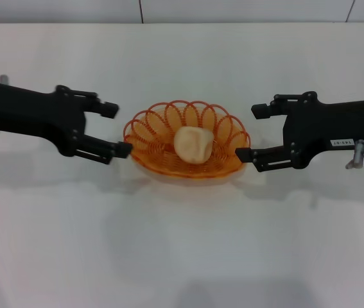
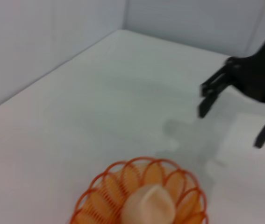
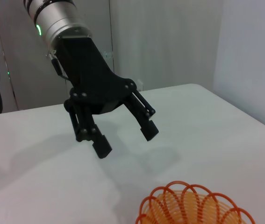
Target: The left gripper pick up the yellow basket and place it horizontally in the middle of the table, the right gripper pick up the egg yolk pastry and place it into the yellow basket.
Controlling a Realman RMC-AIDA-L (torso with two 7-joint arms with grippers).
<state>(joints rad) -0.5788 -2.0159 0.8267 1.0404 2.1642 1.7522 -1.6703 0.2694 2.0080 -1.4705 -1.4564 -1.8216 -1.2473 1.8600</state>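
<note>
- The oval orange-yellow wire basket (image 1: 187, 139) with its looped rim sits flat on the plain white table (image 1: 182, 244), at the centre of the head view, slightly above mid-frame, long side running left to right.
- The small cream-beige domed egg yolk pastry (image 1: 192, 144) lies inside the basket, on its woven bottom, near the middle.
- My left gripper (image 1: 113, 129), a black 2-fingered claw, is at the left of the frame, spread wide and holding nothing; its lower fingertip is just beside the basket's left rim, and I cannot tell whether it touches.
- My right gripper (image 1: 251, 132), the matching black claw with a small white label on its arm, is at the right of the frame, also spread wide and empty, its lower fingertip just beside the right rim.
- I judge both placements done: basket centred, pastry in it. What remains is pulling both arms clear.
</note>
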